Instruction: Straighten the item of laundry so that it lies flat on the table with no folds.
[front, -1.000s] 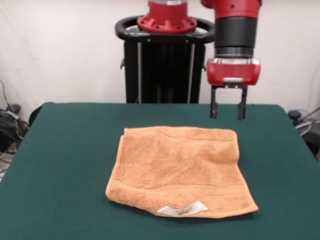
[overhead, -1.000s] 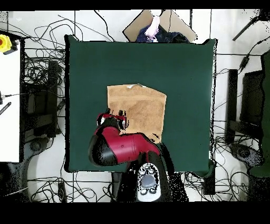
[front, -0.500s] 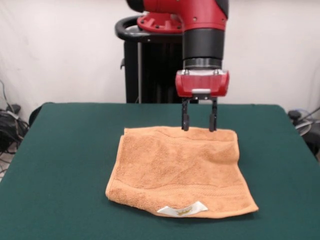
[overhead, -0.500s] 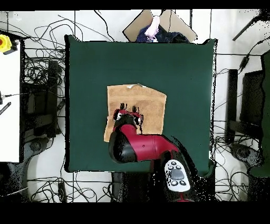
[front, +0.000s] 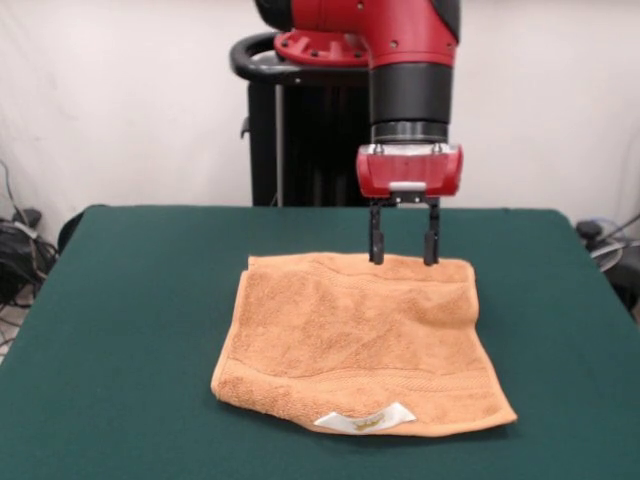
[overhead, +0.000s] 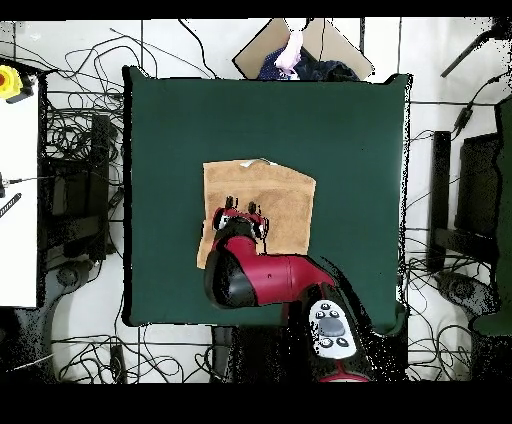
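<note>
Gripper is seen hanging at a tilt from the red and black arm, jaws apart, nothing held between them. Both fingertips are placed at the towel's edge on the pedestal side, toward one corner; contact with the cloth cannot be confirmed from the front view. In the overhead view the gripper is seen over the towel, with the arm covering the part of the towel nearest the base.

Towel is laid on the green table, directly below the gripper and spreading out from it toward the camera side. It is folded double: a doubled layer is visible along the edge farthest from the gripper, where the white label sticks out. A woven band is seen near the white label.

A box with pink and dark cloth is visible at the far table edge in the overhead view, well apart from the gripper.
</note>
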